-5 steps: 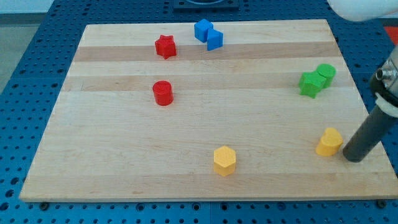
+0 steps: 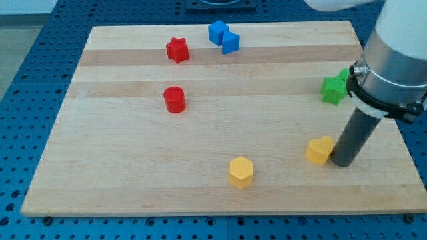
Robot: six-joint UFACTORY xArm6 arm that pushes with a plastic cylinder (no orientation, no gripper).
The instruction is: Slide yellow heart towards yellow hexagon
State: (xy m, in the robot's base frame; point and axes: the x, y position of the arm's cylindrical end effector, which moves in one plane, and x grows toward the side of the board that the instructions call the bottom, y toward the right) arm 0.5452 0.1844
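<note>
The yellow heart (image 2: pixel 319 150) lies on the wooden board at the lower right. My tip (image 2: pixel 341 162) stands right against the heart's right side. The yellow hexagon (image 2: pixel 241 171) lies to the heart's left and a little lower, near the board's bottom edge. A gap of about two block widths separates heart and hexagon.
A green star (image 2: pixel 331 90) sits at the right, with a green block behind it mostly hidden by the arm. A red cylinder (image 2: pixel 174 99) and red star (image 2: pixel 177 49) lie at the upper left. Two blue blocks (image 2: pixel 223 37) touch near the top edge.
My tip has moved left and pushed the yellow heart left, closer to the yellow hexagon. The arm now covers most of the green block at the right.
</note>
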